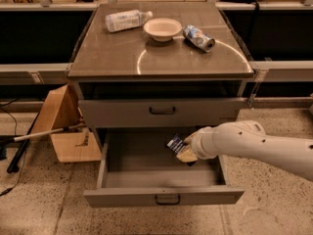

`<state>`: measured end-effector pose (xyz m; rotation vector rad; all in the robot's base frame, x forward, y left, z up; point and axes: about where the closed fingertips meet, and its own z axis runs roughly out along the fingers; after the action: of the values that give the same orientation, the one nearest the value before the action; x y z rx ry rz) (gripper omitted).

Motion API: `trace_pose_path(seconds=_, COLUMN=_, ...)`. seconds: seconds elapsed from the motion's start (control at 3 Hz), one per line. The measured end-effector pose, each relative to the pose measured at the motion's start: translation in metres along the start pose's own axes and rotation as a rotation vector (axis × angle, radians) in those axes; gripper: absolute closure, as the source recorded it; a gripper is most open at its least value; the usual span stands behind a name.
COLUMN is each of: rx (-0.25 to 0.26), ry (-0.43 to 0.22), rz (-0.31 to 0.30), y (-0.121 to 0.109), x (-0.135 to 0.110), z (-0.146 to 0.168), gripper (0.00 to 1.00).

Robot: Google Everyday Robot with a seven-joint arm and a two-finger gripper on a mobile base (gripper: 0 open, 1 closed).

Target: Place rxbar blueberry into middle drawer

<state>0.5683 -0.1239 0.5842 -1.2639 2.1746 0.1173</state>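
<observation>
My hand (186, 153) is clenched on the small flat snack bar in dark navy-blue wrapper (175, 143) and holds it tilted over the right side of the open wide grey metal middle drawer (137, 161).

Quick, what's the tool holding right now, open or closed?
The tool is closed on the rxbar blueberry, over the open middle drawer.
</observation>
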Motion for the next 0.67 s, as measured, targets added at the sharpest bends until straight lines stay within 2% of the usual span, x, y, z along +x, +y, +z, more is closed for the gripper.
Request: trace_pose_path(seconds=0.67, rx=0.017, ry=0.039, rz=0.036, y=0.008, x=0.031, z=0.034, gripper=1.0)
